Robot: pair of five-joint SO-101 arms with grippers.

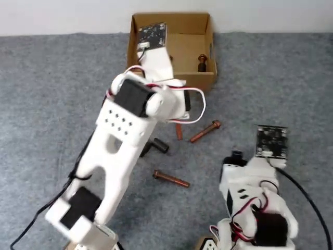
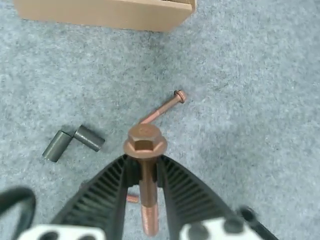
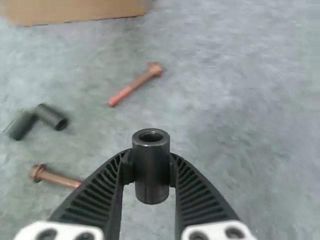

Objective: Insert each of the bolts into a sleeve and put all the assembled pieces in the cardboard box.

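Left jaws: closed on a copper-coloured, hex-head flanged metal bolt (image 2: 146, 182). They pinch the shank just under the flange, with the head past the tips and the threaded end running back toward the wrist.
Right jaws: clamped around a short, dark, cylindrical metal sleeve (image 3: 150, 160). The grip is across its side wall and the open bore faces outward.
Where the pair sits: I see the held bolt above the grey carpeted table (image 1: 291, 78), near the front of the box. The held sleeve is well apart from it.
Box: an open brown cardboard box (image 1: 184, 48) at the far side of the table. Two bolt-in-sleeve pieces stand inside, one by the right wall and one mostly hidden behind the left arm.
Still loose: two copper bolts (image 1: 205, 131) (image 1: 170, 178) lie on the table. Two dark sleeves (image 1: 155, 146) lie touching, end to side, in an L.
Handling: I judge both parts rigid, dense for their size and smooth. A round shank or sleeve may roll or twist in the jaws if I push off-axis.
Where to hold: I would keep the bolt gripped close under its head, leaving the thread free. I would hold the sleeve at mid-wall so neither end of the bore is covered.
Risk: the clearance looks tight to me, so a small tilt could jam the bolt tip on the sleeve rim.
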